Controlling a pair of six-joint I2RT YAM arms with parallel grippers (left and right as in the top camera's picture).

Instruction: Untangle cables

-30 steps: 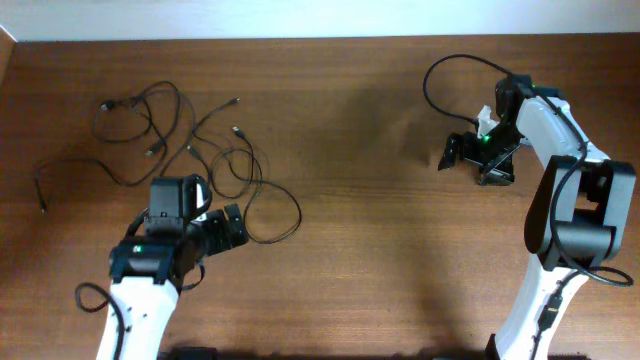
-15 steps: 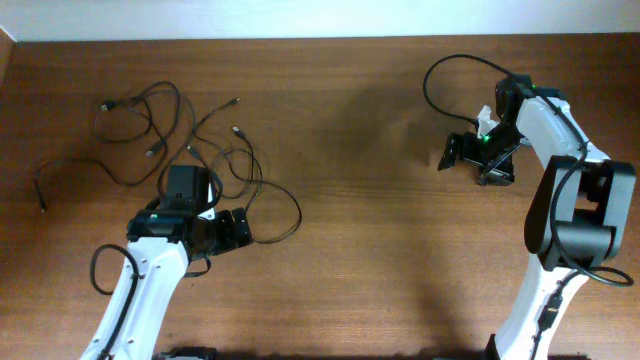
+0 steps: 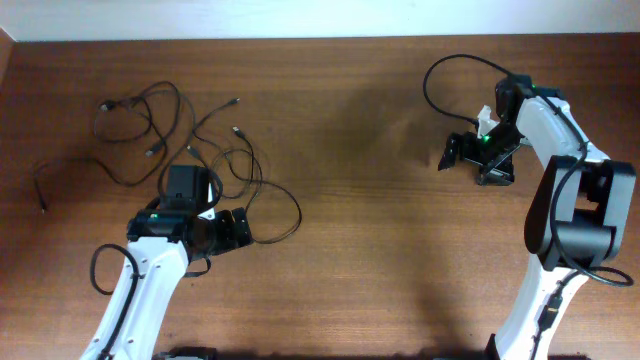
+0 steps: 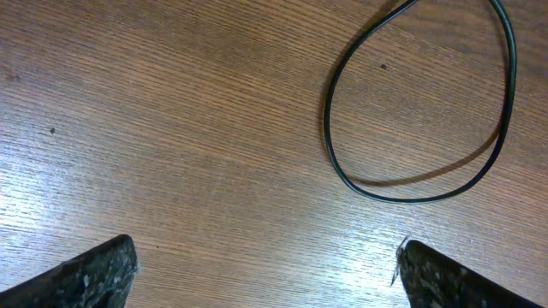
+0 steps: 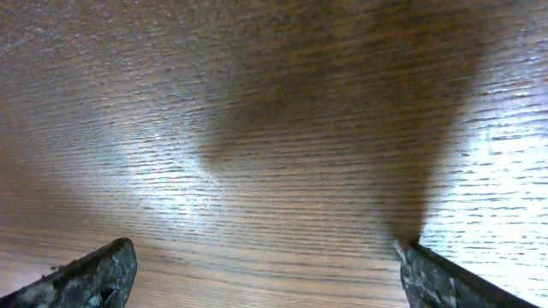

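Several thin black cables (image 3: 240, 160) lie looped and tangled on the brown table at the upper left, with small plugs at their ends. One loop (image 3: 298, 212) reaches right, next to my left gripper (image 3: 235, 228). In the left wrist view that loop (image 4: 326, 111) lies on the wood ahead of the left gripper (image 4: 265, 274), which is open, empty and apart from it. My right gripper (image 3: 455, 152) is at the far right, far from the cables. In the right wrist view it (image 5: 267, 274) is open over bare wood.
A separate thin cable end (image 3: 43, 200) lies at the far left near the table edge. The right arm's own thicker black cable (image 3: 432, 75) arcs above the table at the upper right. The table's far edge meets a white wall.
The left arm came down and a little right toward the cables a second ago, then held still. The right arm and the cables have not moved.
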